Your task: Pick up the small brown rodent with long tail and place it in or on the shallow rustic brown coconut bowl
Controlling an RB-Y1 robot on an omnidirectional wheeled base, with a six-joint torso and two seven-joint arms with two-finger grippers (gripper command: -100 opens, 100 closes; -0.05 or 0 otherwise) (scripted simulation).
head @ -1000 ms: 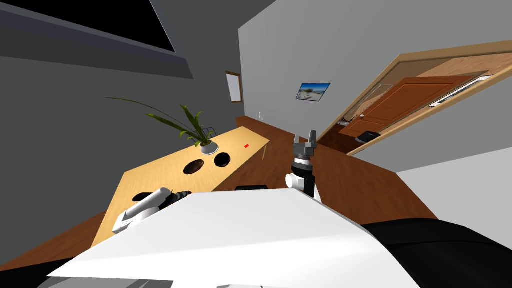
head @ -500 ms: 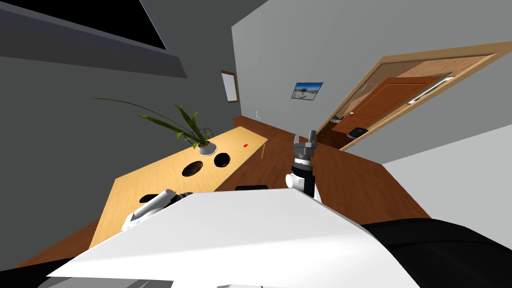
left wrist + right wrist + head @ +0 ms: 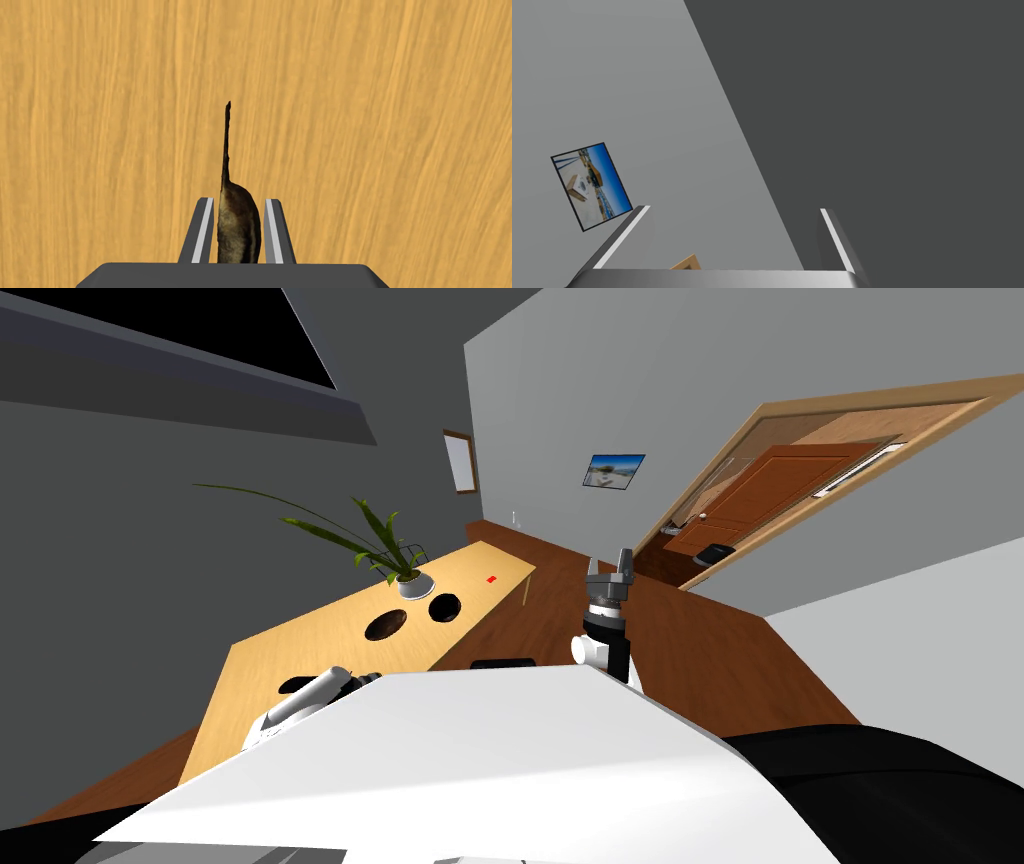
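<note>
Over the near end of the pale wooden desk (image 3: 300, 640), the left hand (image 3: 238, 201) grips a small brown rodent (image 3: 239, 227), fingers pressing its sides, its long tail pointing away. Farther along the desk sit a nearer dark bowl (image 3: 386, 625), a farther dark bowl (image 3: 443, 608) and a potted plant (image 3: 412, 583). The right hand (image 3: 611, 564) is raised off the desk's side edge, fingers apart.

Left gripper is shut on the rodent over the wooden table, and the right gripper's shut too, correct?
No: the right gripper is open, fingers apart in the right wrist view. The left gripper is shut on the rodent over the wooden table.
</note>
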